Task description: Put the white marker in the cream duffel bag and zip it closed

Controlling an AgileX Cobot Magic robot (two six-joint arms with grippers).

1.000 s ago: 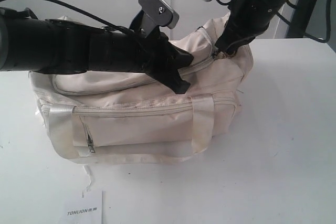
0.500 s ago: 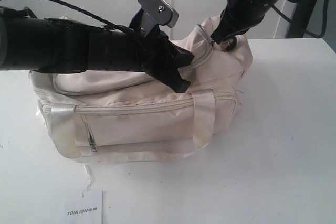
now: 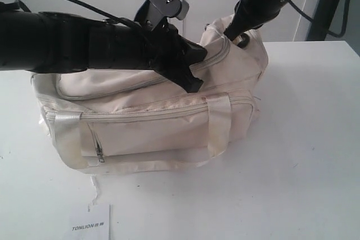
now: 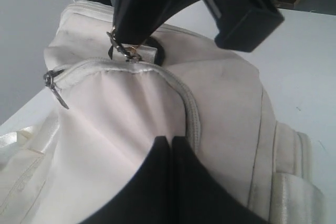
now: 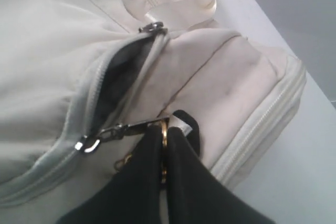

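The cream duffel bag (image 3: pixel 146 122) lies on the white table with its right end pulled upward. My right gripper (image 3: pixel 232 33) is at that raised end, shut on the brass ring of the zipper pull (image 5: pixel 126 128), beside a black end ring (image 5: pixel 191 127). A short stretch of the top zipper gapes, showing dark lining (image 5: pixel 122 69); a second slider (image 5: pixel 152 26) sits at the gap's far end. My left gripper (image 3: pixel 194 84) reaches across the bag's top, shut, its tips (image 4: pixel 170 139) pressed on the fabric beside the zipper track. The white marker is out of view.
A white TONLION card (image 3: pixel 91 224) lies at the table's front edge, in front of the bag. The bag's front pocket (image 3: pixel 140 139) is zipped. Bare table (image 3: pixel 304 139) stretches to the right. A black stand (image 3: pixel 332 4) rises at the back right.
My right gripper has risen and shifted left with the zipper pull, drawing the bag's right end up with it. The left arm lifted slightly and stays on the bag's top.
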